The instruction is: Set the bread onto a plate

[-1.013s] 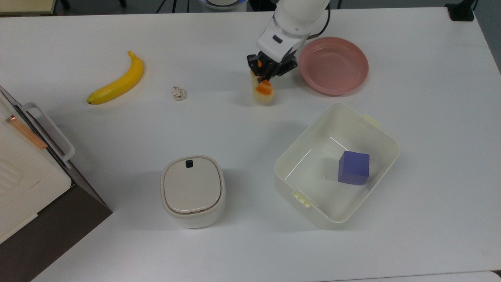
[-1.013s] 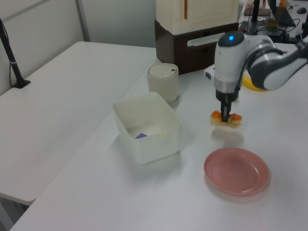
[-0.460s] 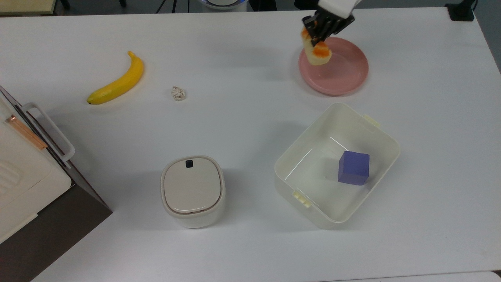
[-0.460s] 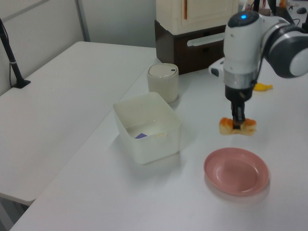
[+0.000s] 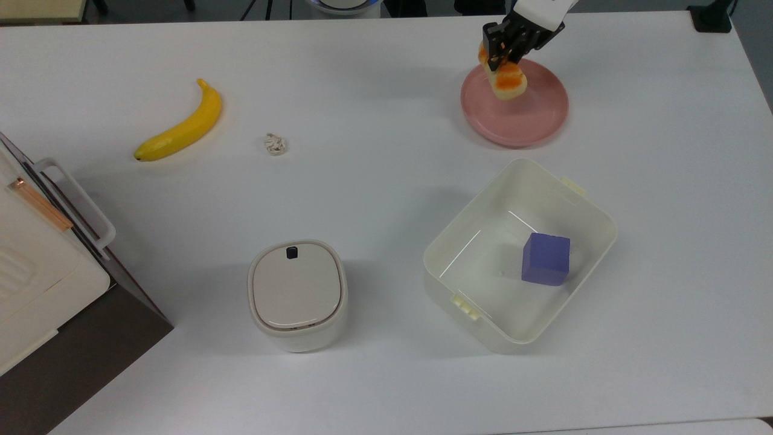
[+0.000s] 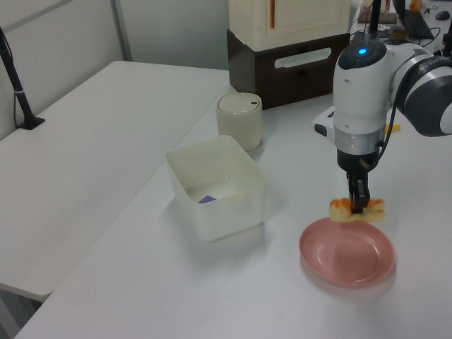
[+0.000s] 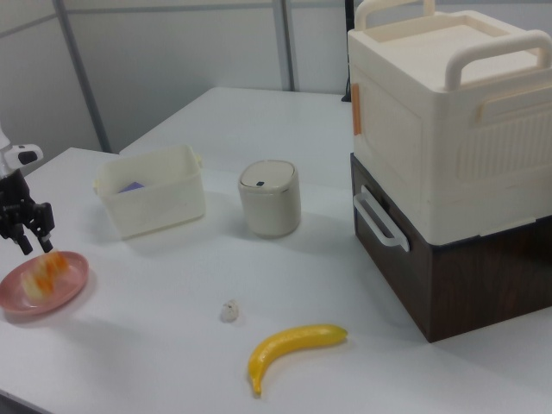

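Pincer (image 6: pixel 359 203) opening, bread (image 6: pixel 357 210) let go at pink plate's (image 6: pixel 347 251) far rim in the left view. Finish opening, then move the hand clear of the plate.

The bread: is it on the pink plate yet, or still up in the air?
Cannot tell. The gripper is letting go of the bread, right over the plate.

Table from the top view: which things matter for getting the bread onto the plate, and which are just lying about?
In the job:
bread, just let go from the hand
pink plate below it

Lying about:
banana
small crumpled scrap
lidded white canister
cream tub holding a purple block
cream-and-brown cabinet
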{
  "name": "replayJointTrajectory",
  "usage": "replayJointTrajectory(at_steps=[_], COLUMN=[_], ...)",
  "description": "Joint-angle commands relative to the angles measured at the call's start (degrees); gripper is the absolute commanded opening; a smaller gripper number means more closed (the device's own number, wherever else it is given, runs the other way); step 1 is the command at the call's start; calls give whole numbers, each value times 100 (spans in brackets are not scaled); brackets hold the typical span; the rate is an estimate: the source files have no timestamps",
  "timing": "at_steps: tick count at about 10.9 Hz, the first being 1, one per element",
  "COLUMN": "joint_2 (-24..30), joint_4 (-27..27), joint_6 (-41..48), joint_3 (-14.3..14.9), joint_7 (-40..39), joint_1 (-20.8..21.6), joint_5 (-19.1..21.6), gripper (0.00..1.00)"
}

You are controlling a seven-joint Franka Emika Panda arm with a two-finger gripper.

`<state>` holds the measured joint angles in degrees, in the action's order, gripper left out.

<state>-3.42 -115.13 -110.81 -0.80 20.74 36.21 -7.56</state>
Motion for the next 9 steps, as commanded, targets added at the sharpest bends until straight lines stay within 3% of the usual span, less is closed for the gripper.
replayJointTrajectory(at_steps=[1, 3, 4, 5, 7, 9], joint_2=[52, 96, 149, 158, 263, 334], joint_4=[376, 526, 640, 850, 1071, 1517], joint_6=[496, 674, 770, 841, 1096, 1631], joint_3=[37, 97, 185, 412, 1166, 1722], joint_7=[314, 351, 299, 290, 151, -586], joint_1=[9, -87, -340, -560, -641, -834], joint_5=[18, -27, -35, -27, -36, 34], gripper=[100, 100, 100, 100, 100, 100])
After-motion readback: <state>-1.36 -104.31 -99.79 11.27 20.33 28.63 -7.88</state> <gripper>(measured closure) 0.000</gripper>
